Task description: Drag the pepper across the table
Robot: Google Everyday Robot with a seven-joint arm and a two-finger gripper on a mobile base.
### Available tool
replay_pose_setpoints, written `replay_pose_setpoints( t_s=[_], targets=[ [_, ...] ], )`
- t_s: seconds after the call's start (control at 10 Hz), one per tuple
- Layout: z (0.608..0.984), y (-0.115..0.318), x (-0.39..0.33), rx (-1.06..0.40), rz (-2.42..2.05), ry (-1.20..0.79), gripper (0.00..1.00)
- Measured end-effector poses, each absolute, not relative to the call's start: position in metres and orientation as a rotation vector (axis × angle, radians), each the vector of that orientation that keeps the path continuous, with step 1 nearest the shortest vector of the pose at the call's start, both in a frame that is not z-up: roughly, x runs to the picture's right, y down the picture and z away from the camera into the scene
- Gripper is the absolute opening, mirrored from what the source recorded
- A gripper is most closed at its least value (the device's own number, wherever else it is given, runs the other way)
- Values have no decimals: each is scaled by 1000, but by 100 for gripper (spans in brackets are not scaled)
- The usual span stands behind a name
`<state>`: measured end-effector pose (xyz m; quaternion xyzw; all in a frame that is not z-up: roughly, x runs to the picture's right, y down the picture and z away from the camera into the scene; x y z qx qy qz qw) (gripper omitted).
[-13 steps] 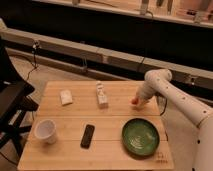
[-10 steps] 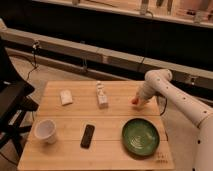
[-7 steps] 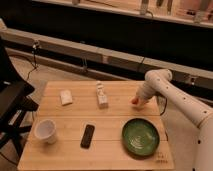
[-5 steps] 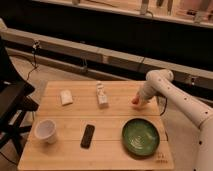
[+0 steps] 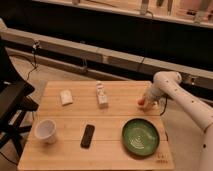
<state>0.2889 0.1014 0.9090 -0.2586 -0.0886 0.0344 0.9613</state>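
Note:
The pepper (image 5: 141, 101) is a small red-orange thing near the right edge of the wooden table (image 5: 75, 117), just above the green plate. My gripper (image 5: 146, 103) comes down from the white arm (image 5: 175, 90) on the right. It sits right at the pepper, low over the tabletop. The gripper hides part of the pepper.
A green plate (image 5: 141, 136) lies at the front right. A black remote-like object (image 5: 88, 136) and a white cup (image 5: 46, 131) stand at the front. A white carton (image 5: 102, 95) and a white packet (image 5: 66, 97) lie further back. A dark chair (image 5: 12, 107) stands to the left.

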Motion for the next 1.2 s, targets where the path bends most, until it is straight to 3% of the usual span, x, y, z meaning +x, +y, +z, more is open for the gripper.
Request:
replay_pose_setpoints(
  t_s=[1.2],
  targets=[
    [908,102,308,-522,94,-154,0]
  ],
)
